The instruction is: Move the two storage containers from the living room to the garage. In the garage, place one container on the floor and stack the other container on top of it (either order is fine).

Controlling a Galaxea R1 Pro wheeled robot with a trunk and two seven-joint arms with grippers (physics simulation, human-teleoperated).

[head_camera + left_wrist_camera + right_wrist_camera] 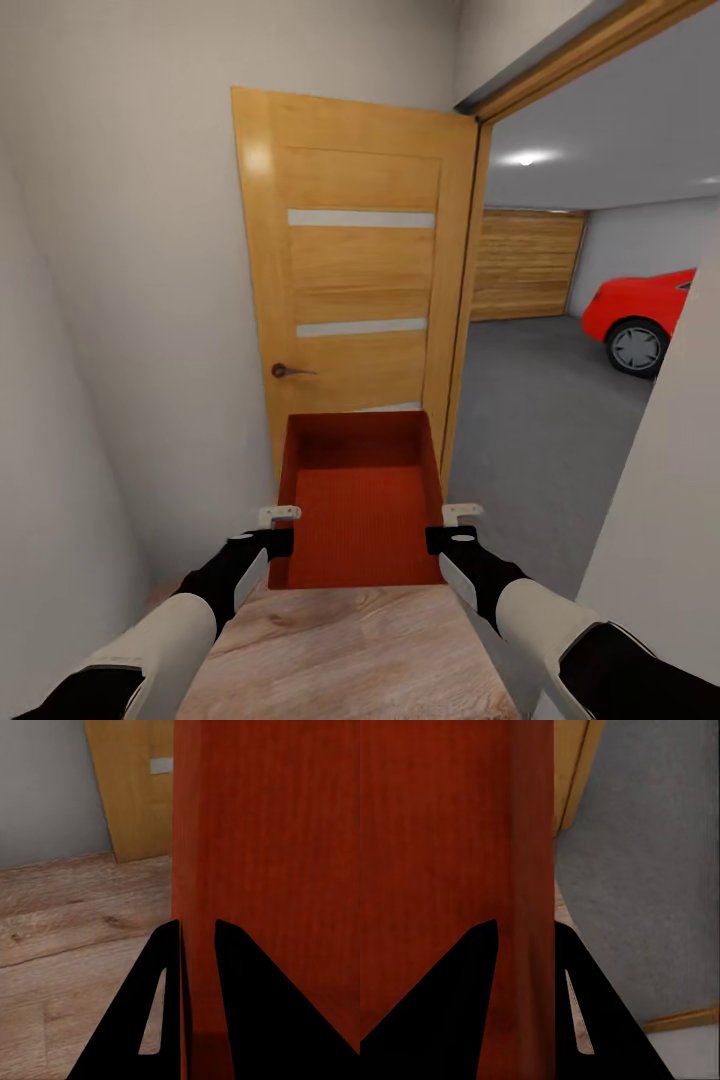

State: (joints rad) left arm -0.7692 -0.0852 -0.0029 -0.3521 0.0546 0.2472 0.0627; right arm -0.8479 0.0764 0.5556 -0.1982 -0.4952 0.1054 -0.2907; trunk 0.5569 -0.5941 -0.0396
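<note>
Orange-red storage container (362, 500), carried at garage doorway.
Left end effector (281, 530) and right end effector (450, 527) each pinching a side wall; no legible writing.

A wooden door (355, 290) stands open against a white wall (120, 250). The wood floor (340, 650) is light brown. Through the doorway is a grey floor (540, 420), a red car (645, 310) and a ceiling light (527, 158).
</note>
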